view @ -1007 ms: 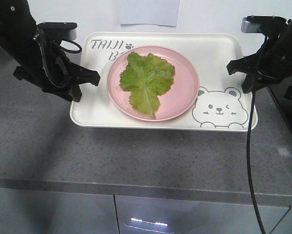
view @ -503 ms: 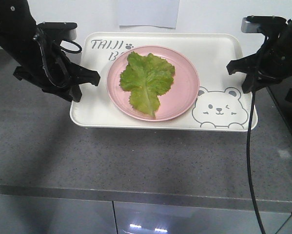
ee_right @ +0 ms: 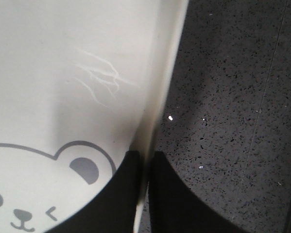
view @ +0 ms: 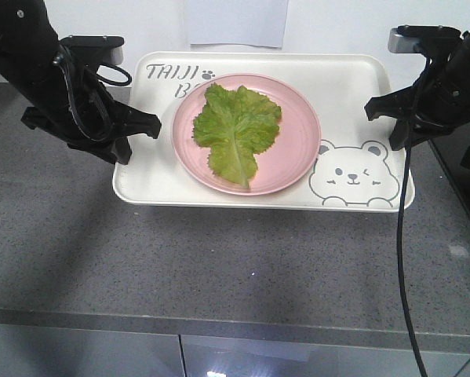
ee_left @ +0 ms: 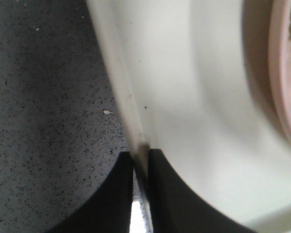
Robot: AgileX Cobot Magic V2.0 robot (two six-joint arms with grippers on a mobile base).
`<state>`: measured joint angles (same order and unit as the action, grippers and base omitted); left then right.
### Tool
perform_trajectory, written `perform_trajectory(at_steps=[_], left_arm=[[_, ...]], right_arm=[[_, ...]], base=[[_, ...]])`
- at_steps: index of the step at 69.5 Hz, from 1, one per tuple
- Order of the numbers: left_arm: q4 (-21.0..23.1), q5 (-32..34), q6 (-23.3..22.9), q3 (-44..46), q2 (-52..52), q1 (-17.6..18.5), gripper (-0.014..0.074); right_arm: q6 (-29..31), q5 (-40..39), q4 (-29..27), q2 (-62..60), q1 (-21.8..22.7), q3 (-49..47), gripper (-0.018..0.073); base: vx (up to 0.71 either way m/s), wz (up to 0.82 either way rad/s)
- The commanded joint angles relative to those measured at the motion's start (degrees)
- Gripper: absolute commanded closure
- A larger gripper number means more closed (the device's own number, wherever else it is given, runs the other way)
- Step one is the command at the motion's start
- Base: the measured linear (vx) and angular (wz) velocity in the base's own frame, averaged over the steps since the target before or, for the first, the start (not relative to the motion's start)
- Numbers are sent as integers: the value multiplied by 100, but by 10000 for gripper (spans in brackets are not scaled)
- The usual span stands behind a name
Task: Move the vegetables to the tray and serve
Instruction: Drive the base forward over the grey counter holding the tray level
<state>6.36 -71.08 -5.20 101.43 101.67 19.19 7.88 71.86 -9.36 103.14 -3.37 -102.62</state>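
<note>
Laterally, left hand (view: 132, 133) and right hand (view: 385, 122) each pinch a tray (view: 352, 86) rim, closed on it. Tray is held above desk (view: 219, 259); stiff, light, probably slippery. Lettuce (view: 236, 132) lies limp on pink plate (view: 297, 149).

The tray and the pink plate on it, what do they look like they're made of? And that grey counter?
The tray looks like smooth cream plastic or melamine: rounded moulded rim, printed bear, faint hairline scratches in the right wrist view. The pink plate looks similar, matte with a soft sheen. The counter seems to be speckled grey stone or composite, though I can't tell which.
</note>
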Motion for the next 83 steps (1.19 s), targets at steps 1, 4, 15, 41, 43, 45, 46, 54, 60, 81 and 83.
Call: perform_trajectory(at_steps=[1,4,15,41,43,45,46,54,60,81,83], left_arm=[[897,535,145,226,-315,160,602],[897,535,145,226,-315,160,602],[897,535,145,226,-315,160,602],[897,535,145,226,-315,160,602],[897,535,145,226,-315,160,602],[897,535,145,226,-315,160,602],[897,535,145,226,-315,160,602],[897,535,145,226,-315,160,602],[897,535,145,226,-315,160,602],[897,535,145,226,-315,160,602],[897,535,145,226,-315,160,602]], right_arm=[[235,166,-791,-319,-110,-157,565],[235,166,-791,-319,-110,-157,565],[235,166,-791,-319,-110,-157,565],[235,166,-791,-319,-110,-157,565],[235,166,-791,-319,-110,-157,565],[235,166,-791,-319,-110,-157,565],[235,166,-791,-319,-110,-157,565],[235,166,-791,-319,-110,-157,565],[235,166,-791,-319,-110,-157,565],[235,166,-791,-319,-110,-157,565],[235,166,-791,-319,-110,-157,565]], base=[[3,0],[3,0],[3,0],[4,0],[4,0],[4,0],[4,0],[4,0],[4,0],[4,0],[4,0]])
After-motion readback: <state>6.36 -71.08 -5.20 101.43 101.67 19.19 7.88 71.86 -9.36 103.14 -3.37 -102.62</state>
